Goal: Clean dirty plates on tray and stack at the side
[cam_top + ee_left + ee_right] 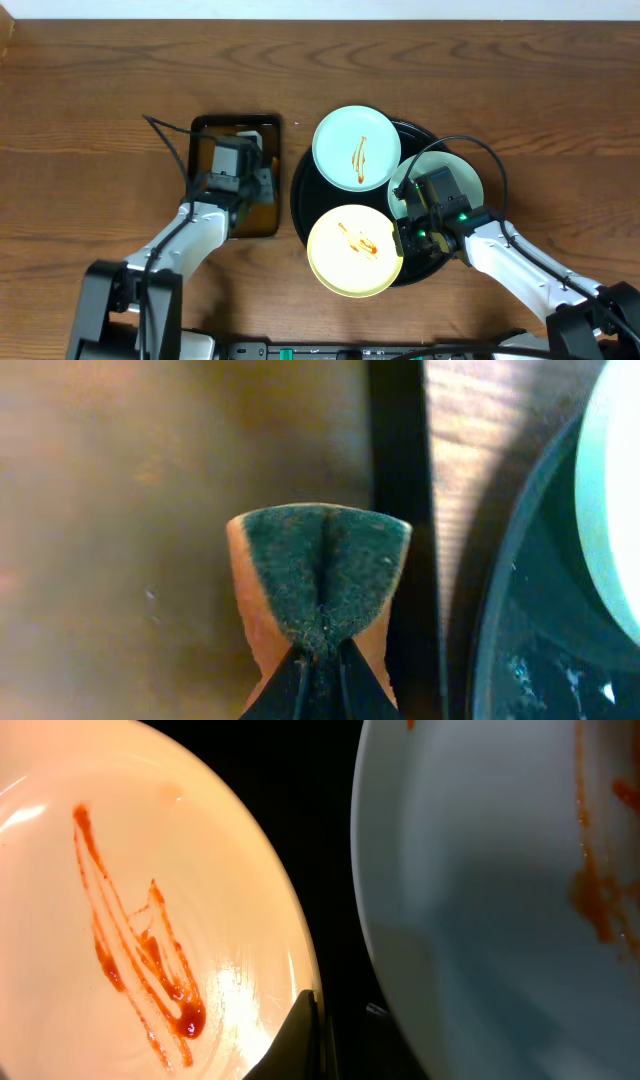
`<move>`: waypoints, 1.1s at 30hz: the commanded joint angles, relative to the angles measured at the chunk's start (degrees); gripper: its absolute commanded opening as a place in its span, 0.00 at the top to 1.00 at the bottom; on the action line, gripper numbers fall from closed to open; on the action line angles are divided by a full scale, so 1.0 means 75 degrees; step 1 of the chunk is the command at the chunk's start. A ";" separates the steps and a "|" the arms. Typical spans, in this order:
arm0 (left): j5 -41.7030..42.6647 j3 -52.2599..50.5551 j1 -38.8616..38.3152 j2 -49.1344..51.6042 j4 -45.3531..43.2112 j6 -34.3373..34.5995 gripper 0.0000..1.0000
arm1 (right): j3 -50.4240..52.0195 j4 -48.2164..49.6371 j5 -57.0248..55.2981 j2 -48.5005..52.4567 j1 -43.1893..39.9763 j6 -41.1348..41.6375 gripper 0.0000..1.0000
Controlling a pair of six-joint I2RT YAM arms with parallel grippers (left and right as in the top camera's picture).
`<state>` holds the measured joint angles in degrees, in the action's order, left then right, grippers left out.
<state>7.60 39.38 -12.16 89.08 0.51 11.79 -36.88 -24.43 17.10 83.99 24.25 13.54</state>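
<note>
The round black tray (299, 196) holds three plates streaked with red sauce: a mint one (340, 150) at the back, a cream-yellow one (340, 262) in front, and a second mint one (472, 176) at the right, partly under my right arm. My right gripper (404, 222) is shut and low over the tray. Its fingertips (306, 1038) sit at the cream plate's rim (200, 860), beside the mint plate (480, 900); the cream rim is between them. My left gripper (322, 660) is shut on a green-topped orange sponge (320, 575) above the brown tray.
The small rectangular brown tray (234, 124) with a black rim lies left of the round tray, under my left gripper (245, 150). In the left wrist view its dark rim (400, 510) runs beside the round tray's edge (520, 650). Bare wooden table surrounds both trays.
</note>
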 commanded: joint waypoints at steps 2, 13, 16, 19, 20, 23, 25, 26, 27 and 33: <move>0.0128 0.0166 -0.0425 0.0201 -0.0047 -0.0015 0.93 | 0.0038 -0.0015 0.0038 0.0032 0.0064 -0.0128 0.99; 0.0128 0.0166 -0.0597 0.0163 -0.0041 -0.0009 0.93 | 0.0038 -0.0026 0.0035 0.0032 0.0064 -0.0128 0.99; 0.0128 0.0166 -0.0612 -0.0003 0.0020 -0.0006 0.92 | 0.0041 -0.0020 0.0035 0.0032 0.0064 -0.0128 0.99; 0.0099 0.0169 -0.0609 -0.0297 0.0038 -0.0009 0.92 | 0.0038 -0.0015 0.0035 0.0032 0.0064 -0.0131 0.99; 0.0055 0.0169 -0.0609 -0.0434 0.0038 -0.0012 0.92 | 0.0038 -0.0017 0.0035 0.0032 0.0064 -0.0128 0.99; -0.0166 0.0169 -0.0609 -0.0927 0.0076 -0.0012 0.93 | 0.0038 -0.0020 0.0035 0.0032 0.0064 -0.0131 0.99; -0.0195 0.0169 -0.0609 -0.1192 0.0096 -0.0012 0.93 | 0.0038 -0.0020 0.0032 0.0032 0.0064 -0.0131 0.99; -0.0195 0.0169 -0.0609 -0.1358 0.0090 -0.0012 0.93 | 0.0041 -0.0017 0.0029 0.0032 0.0064 -0.0131 0.99; -0.0195 0.0166 -0.0609 -0.1460 0.0085 -0.0012 0.93 | 0.0038 -0.0017 0.0006 0.0032 0.0064 -0.0128 0.99; -0.0192 0.0166 -0.0612 -0.1818 -0.0420 -0.0015 0.93 | 0.0038 -0.0020 0.0009 0.0032 0.0064 -0.0128 0.99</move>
<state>7.09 39.38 -16.58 76.44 -0.97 11.79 -36.88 -24.56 17.10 83.99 24.25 13.52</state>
